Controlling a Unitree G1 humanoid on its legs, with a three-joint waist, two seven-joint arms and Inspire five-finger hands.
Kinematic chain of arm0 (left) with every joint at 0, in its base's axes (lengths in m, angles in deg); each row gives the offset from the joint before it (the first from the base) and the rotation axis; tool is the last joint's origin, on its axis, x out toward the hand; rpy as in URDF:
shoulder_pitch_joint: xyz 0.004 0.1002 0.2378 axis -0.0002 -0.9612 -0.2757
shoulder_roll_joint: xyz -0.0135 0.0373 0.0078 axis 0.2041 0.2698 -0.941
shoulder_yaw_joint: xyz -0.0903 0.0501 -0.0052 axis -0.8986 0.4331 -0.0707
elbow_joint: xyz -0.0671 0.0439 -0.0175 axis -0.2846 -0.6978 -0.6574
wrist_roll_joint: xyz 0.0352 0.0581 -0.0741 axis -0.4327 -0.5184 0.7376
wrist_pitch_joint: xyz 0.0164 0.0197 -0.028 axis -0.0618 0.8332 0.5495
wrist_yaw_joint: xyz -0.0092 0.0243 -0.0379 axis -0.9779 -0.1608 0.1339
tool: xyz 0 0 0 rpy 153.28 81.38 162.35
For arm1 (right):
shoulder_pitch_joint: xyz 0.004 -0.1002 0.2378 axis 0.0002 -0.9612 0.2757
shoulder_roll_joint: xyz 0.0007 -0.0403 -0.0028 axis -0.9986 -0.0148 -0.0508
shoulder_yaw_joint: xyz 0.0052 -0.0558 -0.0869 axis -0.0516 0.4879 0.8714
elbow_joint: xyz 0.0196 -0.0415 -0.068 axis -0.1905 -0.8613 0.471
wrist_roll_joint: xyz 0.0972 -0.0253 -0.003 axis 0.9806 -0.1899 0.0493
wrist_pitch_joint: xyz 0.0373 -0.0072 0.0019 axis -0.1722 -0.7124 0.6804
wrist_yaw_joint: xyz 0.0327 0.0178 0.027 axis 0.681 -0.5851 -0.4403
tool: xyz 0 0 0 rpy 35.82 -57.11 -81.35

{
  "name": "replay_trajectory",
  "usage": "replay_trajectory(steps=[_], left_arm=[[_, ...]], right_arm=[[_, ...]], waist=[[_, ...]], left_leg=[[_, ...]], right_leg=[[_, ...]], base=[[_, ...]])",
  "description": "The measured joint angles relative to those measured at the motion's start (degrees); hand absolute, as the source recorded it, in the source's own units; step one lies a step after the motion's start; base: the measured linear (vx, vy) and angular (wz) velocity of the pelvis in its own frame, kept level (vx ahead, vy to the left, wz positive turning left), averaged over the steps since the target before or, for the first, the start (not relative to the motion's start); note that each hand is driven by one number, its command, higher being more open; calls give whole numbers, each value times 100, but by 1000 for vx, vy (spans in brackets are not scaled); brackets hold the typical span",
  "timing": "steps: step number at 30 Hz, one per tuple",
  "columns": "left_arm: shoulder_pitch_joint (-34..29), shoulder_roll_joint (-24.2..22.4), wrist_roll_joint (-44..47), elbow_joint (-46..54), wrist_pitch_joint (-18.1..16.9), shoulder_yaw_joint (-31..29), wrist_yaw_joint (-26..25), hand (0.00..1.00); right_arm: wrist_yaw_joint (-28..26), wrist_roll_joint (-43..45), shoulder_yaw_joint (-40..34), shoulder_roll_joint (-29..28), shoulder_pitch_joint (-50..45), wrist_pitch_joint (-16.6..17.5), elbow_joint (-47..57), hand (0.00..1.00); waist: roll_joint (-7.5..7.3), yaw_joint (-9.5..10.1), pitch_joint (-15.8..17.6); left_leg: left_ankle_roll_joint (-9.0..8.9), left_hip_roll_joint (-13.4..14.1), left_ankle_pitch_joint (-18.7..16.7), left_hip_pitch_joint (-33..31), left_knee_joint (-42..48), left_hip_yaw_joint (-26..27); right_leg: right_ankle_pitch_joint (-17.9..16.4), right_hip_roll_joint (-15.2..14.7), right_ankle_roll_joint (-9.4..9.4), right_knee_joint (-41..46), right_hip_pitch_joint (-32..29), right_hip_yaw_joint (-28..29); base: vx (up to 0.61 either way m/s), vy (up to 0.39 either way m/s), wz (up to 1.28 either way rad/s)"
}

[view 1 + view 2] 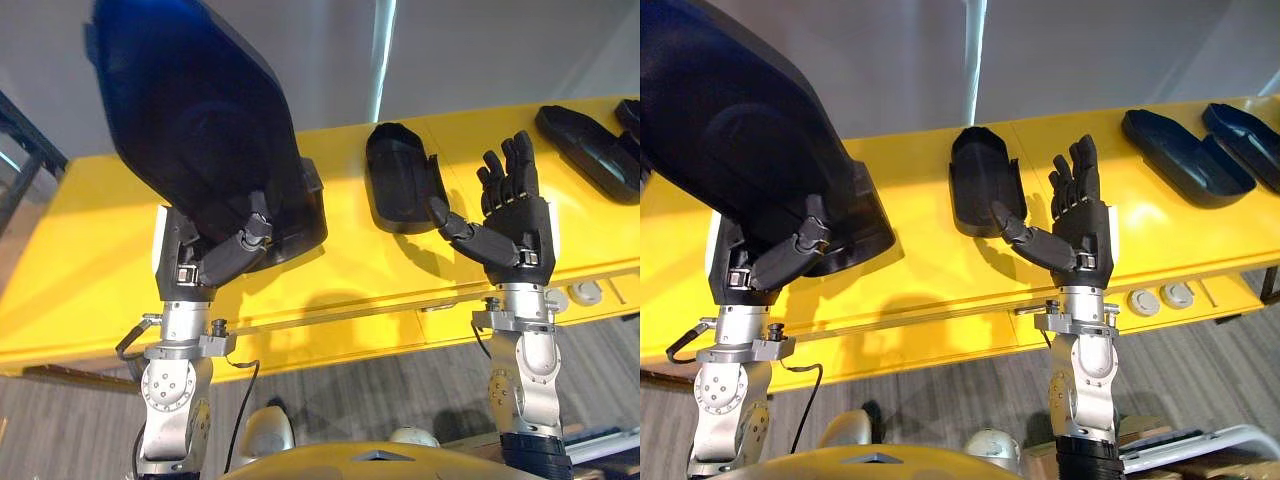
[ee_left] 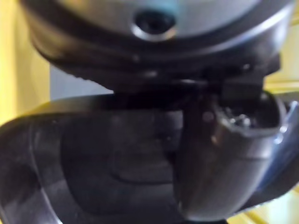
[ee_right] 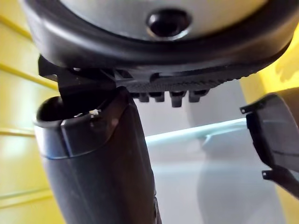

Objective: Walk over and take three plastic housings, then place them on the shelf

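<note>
**While the left hand (image 1: pixel 225 250) clamps one plastic housing (image 1: pixel 190 110), the right hand (image 1: pixel 510 215) is spread empty**

Raised at 10 o'clock in the left eye view, the left hand has its thumb curled across the face of the large dark plastic housing. It holds the housing tilted above the yellow table (image 1: pixel 90 260), the lower rim close over the yellow top. The right hand stands at 3 o'clock, fingers straight and apart, thumb out, holding nothing. A second housing (image 1: pixel 400 180) lies hollow side up at 1 o'clock, just beside that thumb; contact cannot be told. Two more housings (image 1: pixel 1185 150) rest at the table's 2 o'clock end, near its far edge. Bare yellow lies between the plastic housing and the second housing, and along the front edge by both wrists.
</note>
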Motion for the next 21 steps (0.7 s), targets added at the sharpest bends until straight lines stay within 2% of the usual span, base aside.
replay_trajectory(steps=[1, 2, 3, 4, 5, 6, 7, 8, 9, 10, 11, 15, 18, 19, 21], left_arm=[[-6, 62, 15, 16, 0, -30, 87, 0], [18, 116, 18, 25, 1, -53, 170, 0], [34, 140, 24, 28, 2, -66, 203, 0], [56, 227, 112, 29, 28, -145, 291, 0], [67, 359, 296, 24, 149, -213, 339, 0], [76, 400, 304, 3, 210, -262, 337, 0], [139, 453, 313, -70, 306, -296, 336, 0], [299, 561, 466, -161, 430, -284, 322, 0], [402, 602, 516, -212, 444, -251, 304, 0], [567, 642, 520, -288, 478, -191, 279, 0], [743, 644, 543, -327, 601, -82, 231, 0], [869, 630, 632, -329, 1063, 510, 213, 0], [880, 629, 490, -346, 1311, 668, 198, 0], [948, 641, 418, -391, 1530, 670, 99, 0], [1092, 641, 445, -584, 1652, 669, 14, 0]], right_arm=[[28, 32, -8, -108, -71, 80, -10, 100], [62, 25, 16, -197, -180, 165, -9, 100], [69, 24, 33, -205, -234, 182, -10, 100], [57, 1, 177, -213, -269, 183, -52, 100], [11, -48, 346, -215, -248, 183, -139, 100], [-13, -107, 402, -220, -231, 182, -186, 100], [-61, -250, 434, -221, -230, 182, -194, 100], [-155, -256, 435, -219, -199, 184, -164, 100], [-168, -252, 413, -216, -197, 192, -138, 100], [-191, -250, 362, -212, -194, 194, -121, 100], [-191, -251, 301, -192, -181, 191, -112, 100], [-54, -254, 110, -36, -178, 79, 76, 100], [21, -266, 95, 123, -164, 74, 131, 100], [18, -245, 60, 142, -189, 58, 258, 100], [-13, -243, 32, 142, -209, 59, 312, 100]], waist=[[-56, 0, 13], [-80, -3, -1], [-86, 1, 1], [-151, 19, 5], [-215, 39, 15], [-233, 37, 12], [-233, 22, 8], [-226, -16, 2], [-227, -32, 1], [-233, -57, -2], [-217, -153, -14], [-91, -278, -85], [-45, -293, -106], [-34, -309, -114], [-1, -313, -135]], left_leg=[[119, -285, -126, 59, 61, 176], [295, -456, -268, -23, 230, 271], [391, -487, -338, -84, 320, 307], [492, -525, -382, -180, 363, 417], [553, -524, -331, -184, 269, 495], [601, -522, -258, -156, 187, 499], [575, -509, -162, -102, 33, 486], [564, -482, 22, -47, -242, 456], [550, -480, 96, -55, -318, 425], [519, -485, 172, -74, -395, 361], [504, -517, 250, -159, -420, 238], [337, -401, 716, 0, -1143, 51], [277, -340, 974, 244, -1620, 107], [261, -347, 1114, 394, -1871, 176], [253, -347, 1203, 475, -2022, 216]], right_leg=[[5, -285, -9, 2, -4, 76], [84, -481, -132, -91, -3, 76], [153, -521, -253, -133, -13, 63], [347, -587, -499, -163, -99, 21], [571, -551, -423, -92, -221, -121], [589, -493, -387, -83, -242, -186], [582, -345, -366, -125, -261, -155], [570, -70, -363, -327, -263, 21], [582, 15, -378, -430, -248, 81], [598, 64, -375, -536, -179, 67], [651, 112, -252, -572, -158, 47], [626, 321, -215, -573, -177, -27], [599, 412, -223, -566, -184, -4], [519, 414, -164, -548, -185, 63], [482, 424, -141, -546, -186, 80]], base=[[-64, 382, -28], [-35, 292, -25], [-31, 317, -22], [-14, 235, -31], [-13, 246, -34], [18, 82, -22], [37, 12, -4], [42, -11, 7], [54, -50, 17], [49, -51, 37], [47, -66, 51], [2, -83, 26], [-43, -66, -8], [-67, -44, -15], [-54, -24, -9]])
